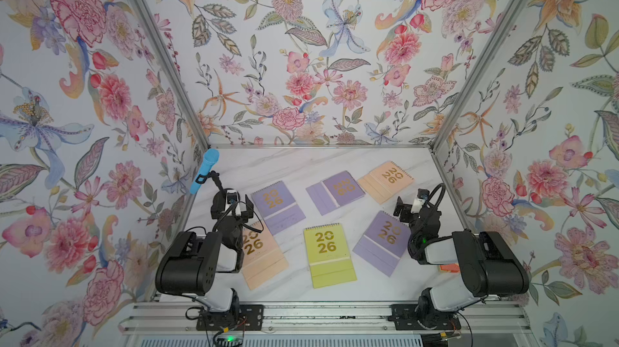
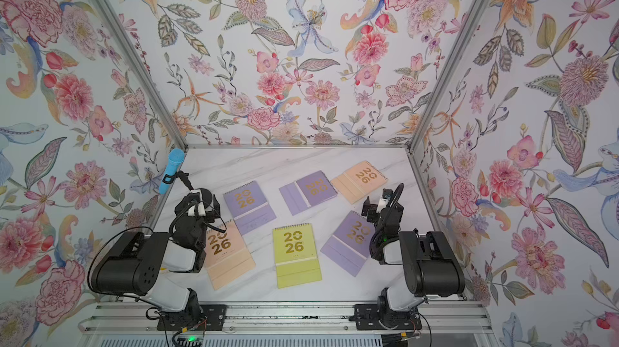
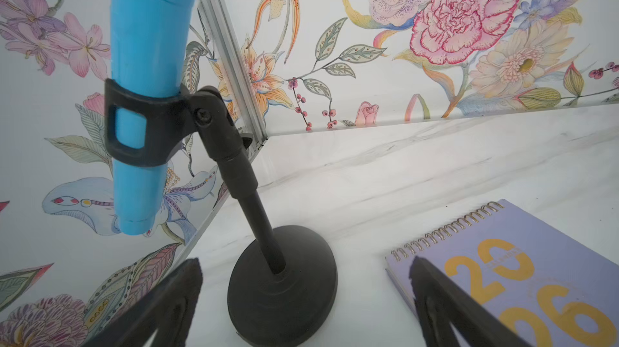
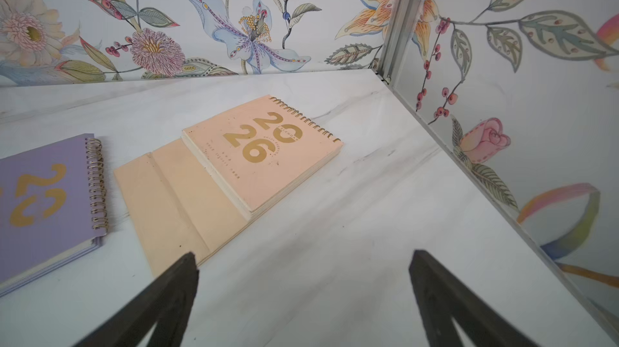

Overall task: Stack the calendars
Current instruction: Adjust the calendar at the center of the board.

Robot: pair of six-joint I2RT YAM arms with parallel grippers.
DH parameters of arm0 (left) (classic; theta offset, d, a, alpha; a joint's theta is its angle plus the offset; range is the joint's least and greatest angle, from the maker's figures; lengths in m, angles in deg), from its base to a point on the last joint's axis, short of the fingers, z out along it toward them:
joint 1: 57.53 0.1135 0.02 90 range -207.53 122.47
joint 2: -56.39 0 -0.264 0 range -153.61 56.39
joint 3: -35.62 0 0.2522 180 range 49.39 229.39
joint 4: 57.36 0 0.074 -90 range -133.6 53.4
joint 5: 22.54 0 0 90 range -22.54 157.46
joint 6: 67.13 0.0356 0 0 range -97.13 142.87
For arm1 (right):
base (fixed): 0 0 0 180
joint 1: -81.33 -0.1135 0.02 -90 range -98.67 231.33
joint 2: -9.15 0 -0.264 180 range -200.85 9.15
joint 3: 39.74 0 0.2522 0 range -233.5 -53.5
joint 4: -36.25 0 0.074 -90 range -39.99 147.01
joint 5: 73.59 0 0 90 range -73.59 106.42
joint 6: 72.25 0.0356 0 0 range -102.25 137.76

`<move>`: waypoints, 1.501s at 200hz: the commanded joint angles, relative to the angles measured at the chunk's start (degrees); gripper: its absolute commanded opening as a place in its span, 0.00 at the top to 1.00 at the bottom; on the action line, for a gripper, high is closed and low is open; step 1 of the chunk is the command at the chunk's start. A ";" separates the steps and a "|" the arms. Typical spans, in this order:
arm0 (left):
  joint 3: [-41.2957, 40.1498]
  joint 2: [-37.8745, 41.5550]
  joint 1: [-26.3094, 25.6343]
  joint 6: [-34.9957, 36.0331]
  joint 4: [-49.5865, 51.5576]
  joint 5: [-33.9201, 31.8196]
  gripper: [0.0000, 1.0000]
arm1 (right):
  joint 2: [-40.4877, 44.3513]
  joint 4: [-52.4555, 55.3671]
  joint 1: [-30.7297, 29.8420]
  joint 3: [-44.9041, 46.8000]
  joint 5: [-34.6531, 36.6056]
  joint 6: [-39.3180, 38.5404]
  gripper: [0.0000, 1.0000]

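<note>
Six calendars lie flat and face up on the marble table (image 1: pixel 284 168), none resting on another, so I judge the stack not yet begun. Take the yellow calendar (image 1: pixel 330 255) as the mark: it lies between the two arms, close to their mounting rail. Just beside it on the left arm's side is the near peach calendar (image 1: pixel 264 261), partly hidden under that arm. Past that one, farther from the rail, is the left lavender calendar (image 1: pixel 278 208), with their corners close together. On the yellow one's other side lies the right lavender calendar (image 1: pixel 382 243), turned askew. Well beyond the yellow one, toward the back wall, the far lavender calendar (image 1: pixel 335 191) and the far peach calendar (image 4: pixel 254 158) lie just beside each other, a narrow gap between them. Each has its card stand folded out flat, which should let them pile evenly. The left gripper (image 1: pixel 233 206) and the right gripper (image 4: pixel 303 254) both hang above the table with jaws spread wide and nothing between them. That looks like a ready pose for taking a thin edge. No tray or bin shows. The only holder is the clip (image 3: pixel 140 127) of a black stand (image 3: pixel 281 281), beyond the left lavender calendar, and it grips a blue microphone (image 1: pixel 204 171). A small orange-red box (image 1: pixel 449 266) peeks from under the right arm, and I cannot tell what is in it.
</note>
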 commanded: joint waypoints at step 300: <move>0.96 1.97 1.34 -0.61 0.42 1.09 0.00 | 0.18 -0.73 -0.13 -0.63 0.44 -0.99 0.01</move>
